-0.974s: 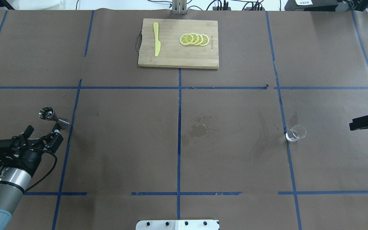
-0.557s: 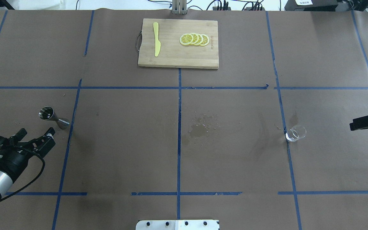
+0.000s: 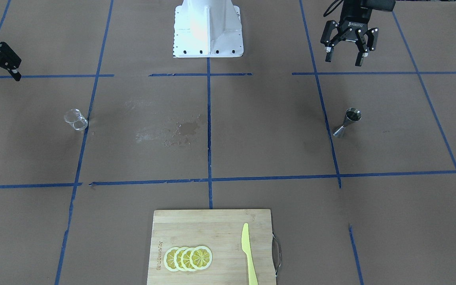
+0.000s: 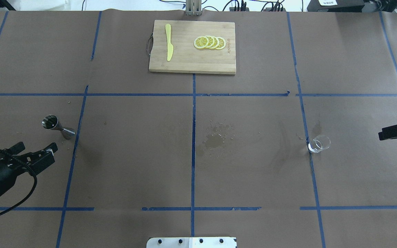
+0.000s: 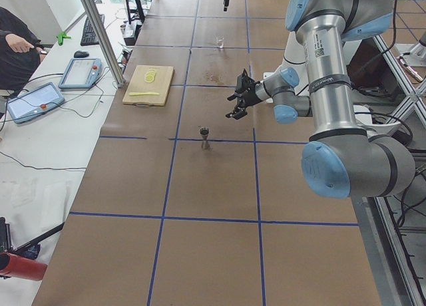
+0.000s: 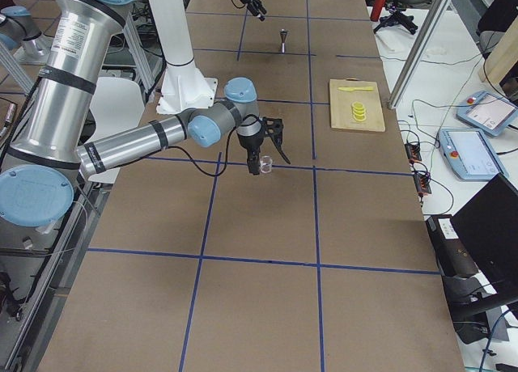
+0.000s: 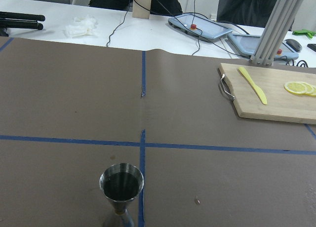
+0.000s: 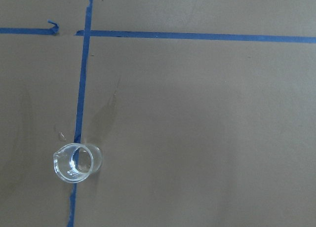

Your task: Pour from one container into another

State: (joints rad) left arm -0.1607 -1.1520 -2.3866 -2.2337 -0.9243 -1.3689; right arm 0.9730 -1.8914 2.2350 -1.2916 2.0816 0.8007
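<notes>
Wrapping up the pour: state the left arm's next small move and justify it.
Probably pull the left gripper back toward the base: it hangs open, apart from the jigger, which stands upright holding dark liquid, while the beaker looks empty.

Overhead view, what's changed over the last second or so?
The left claw, open and empty, has drawn back from the jigger, toward the table's left edge and the robot. Nothing was grasped or let go. The jigger, upright with dark liquid in its top cup, the beaker and the right claw have stayed put.
</notes>
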